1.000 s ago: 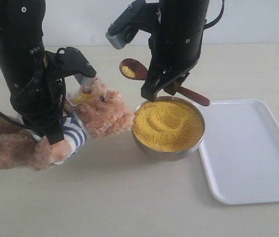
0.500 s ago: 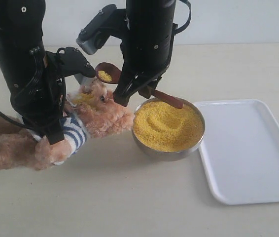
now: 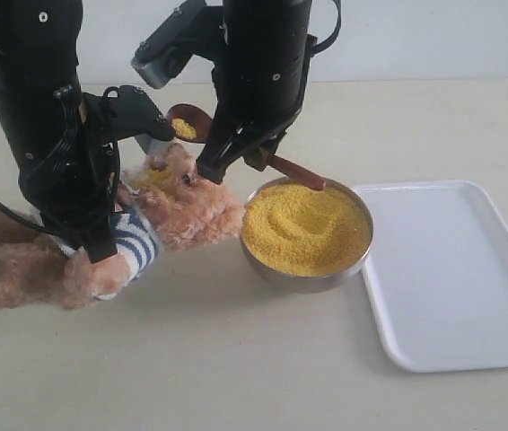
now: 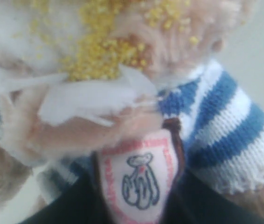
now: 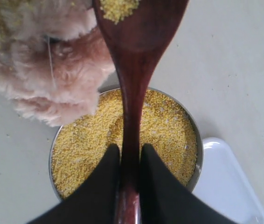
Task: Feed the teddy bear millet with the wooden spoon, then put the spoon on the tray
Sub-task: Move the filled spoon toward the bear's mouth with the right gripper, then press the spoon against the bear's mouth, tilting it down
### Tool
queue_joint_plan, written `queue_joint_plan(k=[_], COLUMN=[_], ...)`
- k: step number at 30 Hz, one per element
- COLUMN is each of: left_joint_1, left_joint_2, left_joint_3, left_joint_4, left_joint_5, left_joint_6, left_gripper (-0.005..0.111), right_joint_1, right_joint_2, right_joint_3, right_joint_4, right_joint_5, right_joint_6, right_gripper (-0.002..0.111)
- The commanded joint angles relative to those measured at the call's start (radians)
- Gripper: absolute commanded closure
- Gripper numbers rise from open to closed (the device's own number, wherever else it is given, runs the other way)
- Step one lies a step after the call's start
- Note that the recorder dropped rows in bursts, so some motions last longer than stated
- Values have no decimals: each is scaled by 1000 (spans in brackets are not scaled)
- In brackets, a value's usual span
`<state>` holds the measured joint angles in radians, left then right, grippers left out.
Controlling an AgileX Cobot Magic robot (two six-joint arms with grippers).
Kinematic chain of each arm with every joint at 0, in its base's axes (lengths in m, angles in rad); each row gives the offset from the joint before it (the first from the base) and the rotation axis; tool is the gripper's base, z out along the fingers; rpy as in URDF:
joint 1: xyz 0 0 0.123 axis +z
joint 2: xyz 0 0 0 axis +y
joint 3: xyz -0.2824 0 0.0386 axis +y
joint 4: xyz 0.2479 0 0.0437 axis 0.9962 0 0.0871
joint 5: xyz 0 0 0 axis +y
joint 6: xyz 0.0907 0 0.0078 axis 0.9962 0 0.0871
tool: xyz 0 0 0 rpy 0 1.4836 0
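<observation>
Exterior view: the wooden spoon, loaded with grains, is pinched by the right gripper. It has been carried left from over the millet to just above the head of the teddy bear. The tray is unchanged.
Left wrist view: the left gripper is clamped on the bear's striped shirt, and loose grains are seen on the fur.
Right wrist view: the spoon handle is squeezed between both fingers, above the millet.

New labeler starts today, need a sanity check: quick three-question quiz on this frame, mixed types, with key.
1. True or false: the wooden spoon lies on the tray.
2. The spoon's bowl holds: A) nothing B) millet C) water.
3. Fill in: the metal bowl stands between the teddy bear and the ____.
Key: 1 false; 2 B; 3 tray.
</observation>
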<state>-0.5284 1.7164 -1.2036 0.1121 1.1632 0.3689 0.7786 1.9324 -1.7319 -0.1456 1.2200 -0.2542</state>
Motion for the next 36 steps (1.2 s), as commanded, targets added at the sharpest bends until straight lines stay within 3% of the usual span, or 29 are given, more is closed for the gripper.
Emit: queue_joint_plan(k=[1,36], left_joint_1=[-3,-3], left_joint_2=[-12,-12], left_joint_3=[-4,-4], left_joint_4=[-12,-11], left_joint_5=[4,6], left_joint_6=[-13,-13], left_gripper=[103,103], right_joint_1=[3,151], right_joint_2=[-4,-4], right_joint_3=[-5,-5], right_joint_4=[25,-179], right_joint_5=[1,1], right_joint_6=[1,39], right_gripper=[109,109])
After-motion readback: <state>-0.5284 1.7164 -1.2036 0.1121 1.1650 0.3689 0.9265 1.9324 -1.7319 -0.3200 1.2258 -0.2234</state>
